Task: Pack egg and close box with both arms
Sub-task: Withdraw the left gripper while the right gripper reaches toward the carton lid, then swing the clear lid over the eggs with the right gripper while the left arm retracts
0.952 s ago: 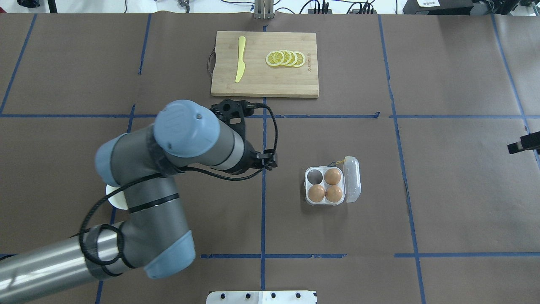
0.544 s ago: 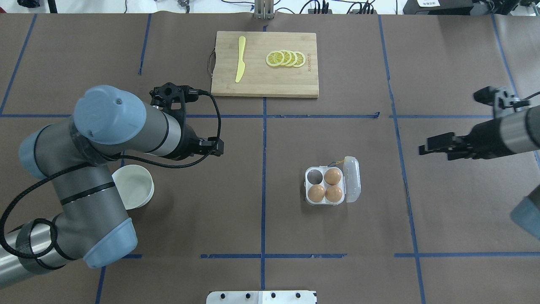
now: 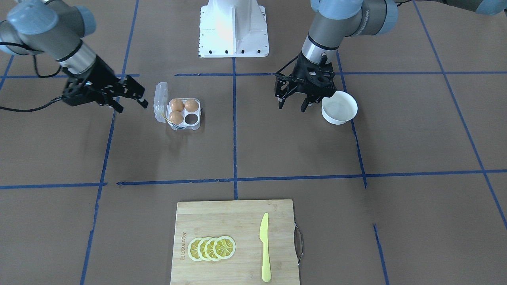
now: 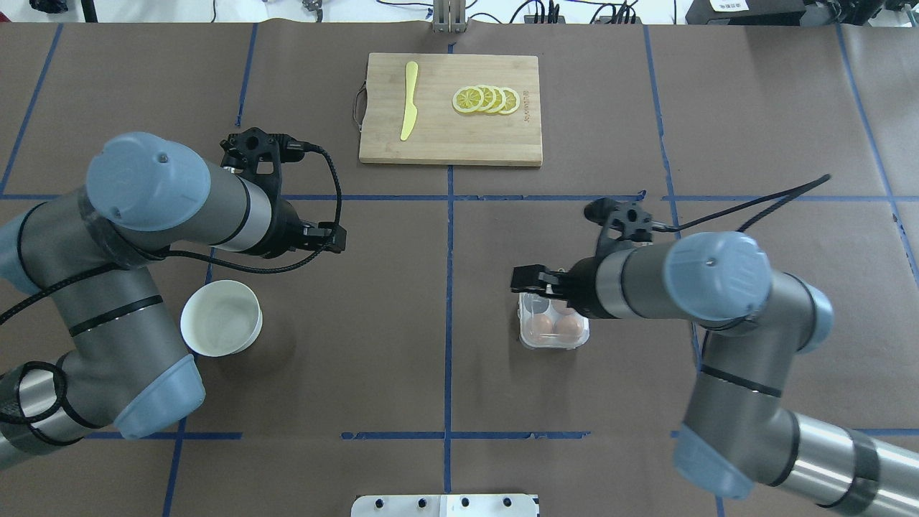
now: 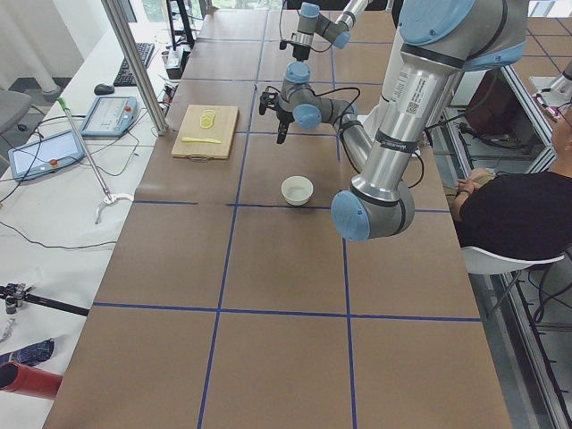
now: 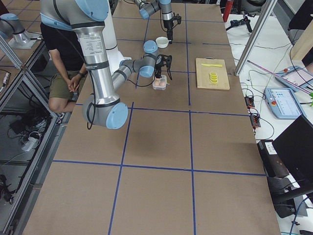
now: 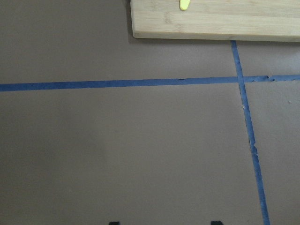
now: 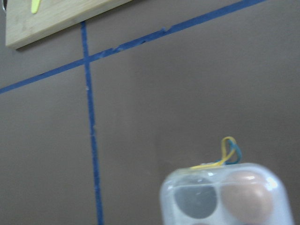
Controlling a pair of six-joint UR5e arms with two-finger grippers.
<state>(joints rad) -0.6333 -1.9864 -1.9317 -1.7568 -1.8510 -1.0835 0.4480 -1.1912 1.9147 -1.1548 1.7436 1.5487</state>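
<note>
The clear box sits on the table with its lid shut. Three look-alike brown eggs fill three cells and one cell is empty. I cannot tell which one is the task's egg. My right gripper is open and empty, just beside the lid. From overhead the right gripper covers part of the box. The right wrist view shows the box and its yellowish cord. My left gripper is open and empty, far from the box.
A white bowl stands right beside my left gripper and looks empty; it also shows from overhead. A wooden cutting board with a yellow knife and lemon slices lies at the far side.
My left arm has swung left, away from the box, to beside the bowl. My right arm has come in from the right edge and now reaches over the box.
</note>
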